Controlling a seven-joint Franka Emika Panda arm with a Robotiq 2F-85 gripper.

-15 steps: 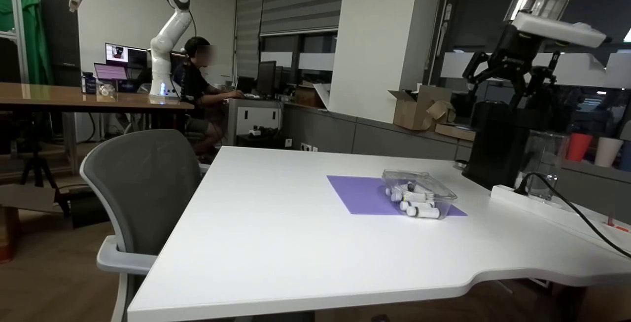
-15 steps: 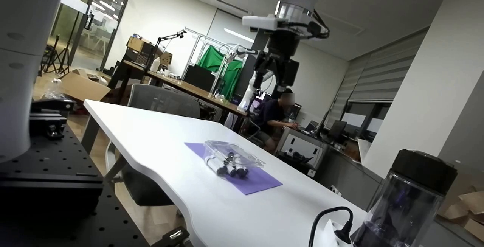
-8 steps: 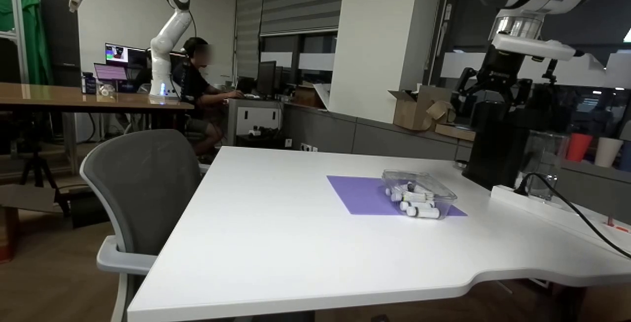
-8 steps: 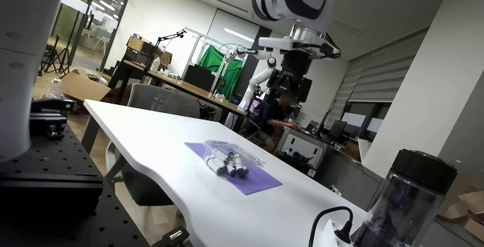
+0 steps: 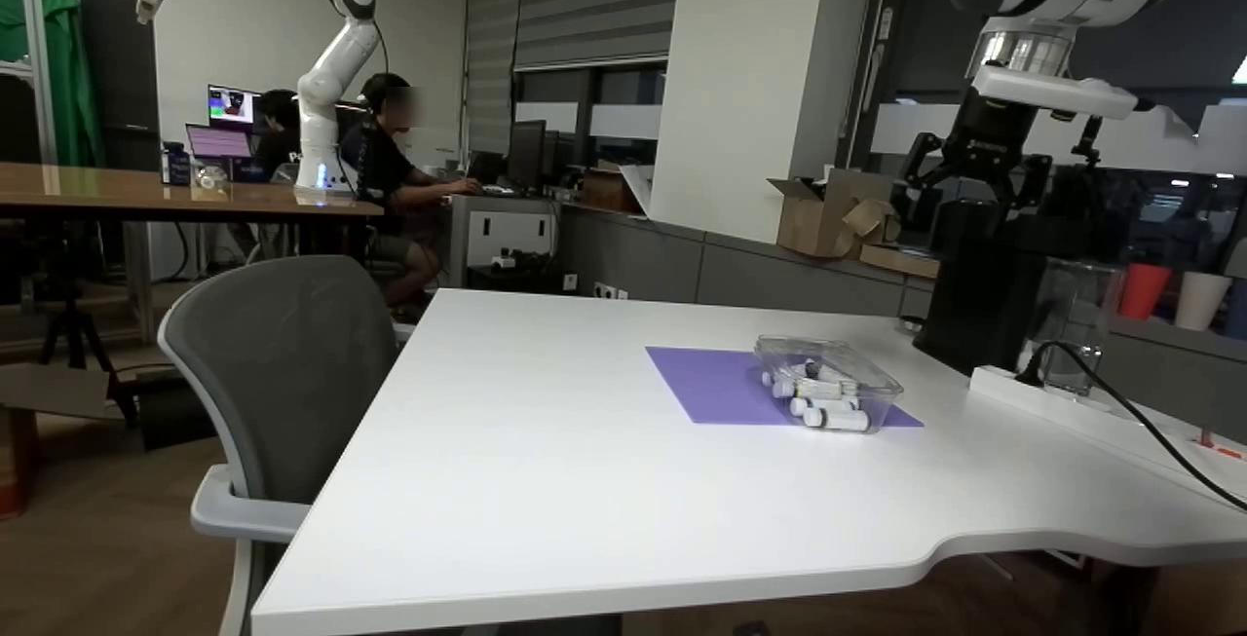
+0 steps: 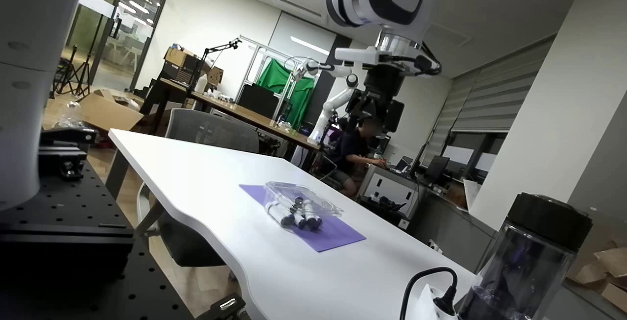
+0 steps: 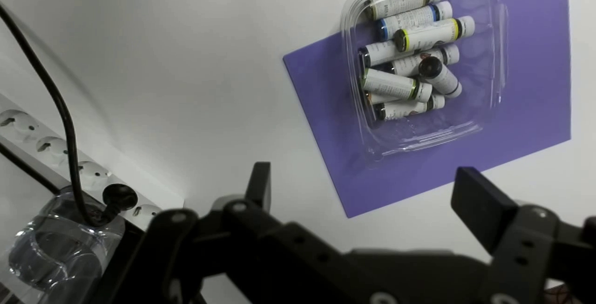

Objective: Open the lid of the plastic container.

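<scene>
The plastic container is a low, clear, roughly square box on a flat purple sheet on the white table. It also shows in an exterior view and the wrist view. Several small white-labelled bottles lie inside. Its top looks clear too; I cannot tell a separate lid from the box. My gripper is open and empty, fingers wide apart. In both exterior views the gripper hangs high above the table, off to the side of the container and touching nothing.
A power strip with a black cable lies along the table edge. A clear jar and a tall black box stand near it. A grey chair stands at the table's far side.
Between one second and half a second ago the arm and gripper moved sideways and lower. Since then they look still. The container and the purple sheet have not moved.
</scene>
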